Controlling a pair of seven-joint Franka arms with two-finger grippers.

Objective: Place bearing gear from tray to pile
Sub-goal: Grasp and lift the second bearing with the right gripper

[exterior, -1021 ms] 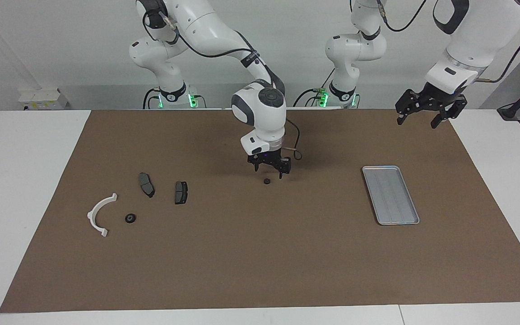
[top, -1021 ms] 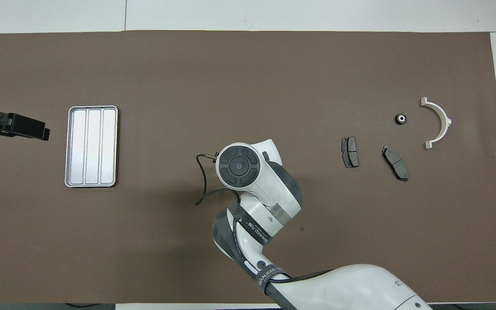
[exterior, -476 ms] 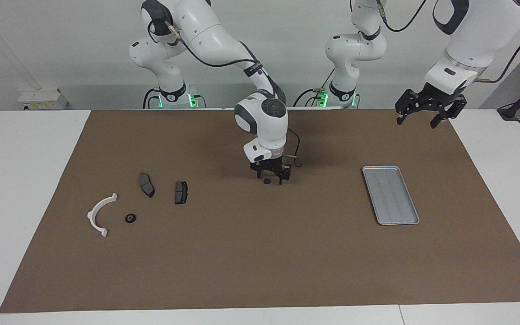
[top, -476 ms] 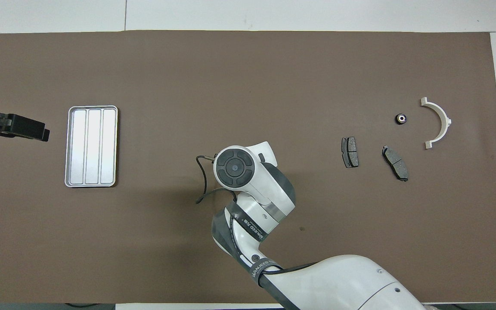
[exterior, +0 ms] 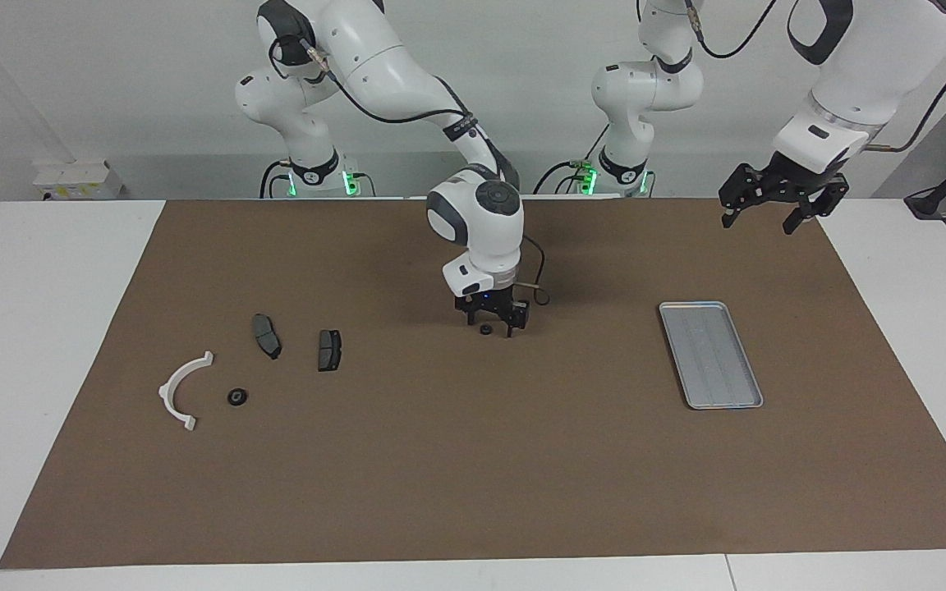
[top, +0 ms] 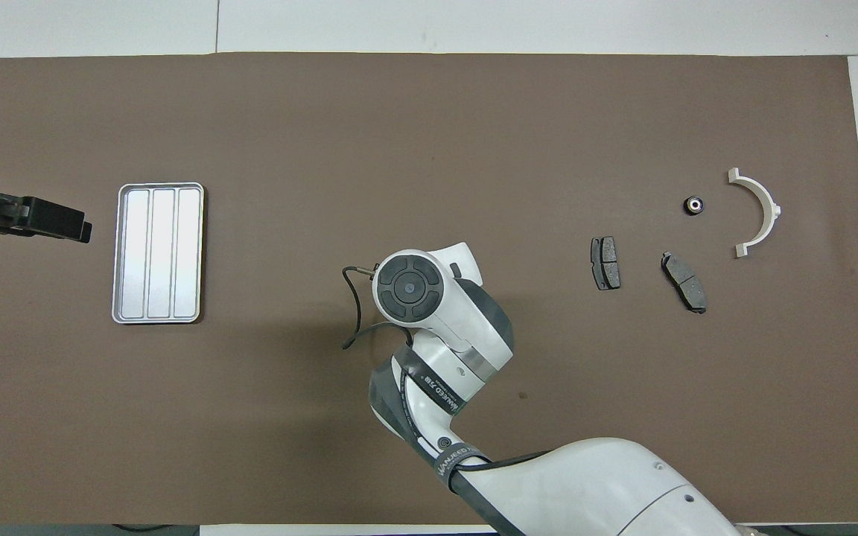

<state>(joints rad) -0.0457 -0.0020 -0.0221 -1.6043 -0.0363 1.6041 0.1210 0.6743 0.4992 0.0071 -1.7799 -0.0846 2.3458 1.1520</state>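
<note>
Black and small, the bearing gear (exterior: 484, 329) lies on the brown mat (exterior: 473, 460) mid-surface, between the tray (exterior: 710, 354) and the pile (exterior: 185, 390). The right claw (exterior: 491, 327) straddles it, arm pointing straight down, fingers partly closed. The left claw (exterior: 769, 217) waits open, raised near the tray's end.

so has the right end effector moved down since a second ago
Yes. The right end effector has come down around the small bearing gear on the mat, which lies where it did.

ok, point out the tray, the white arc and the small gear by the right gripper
tray (exterior: 711, 355): facing view, middle of its ribbed floor.
white arc (exterior: 178, 384): facing view, middle of the curve.
small gear (exterior: 484, 329): facing view, its top face, between the right gripper (exterior: 492, 322) fingers.
</note>
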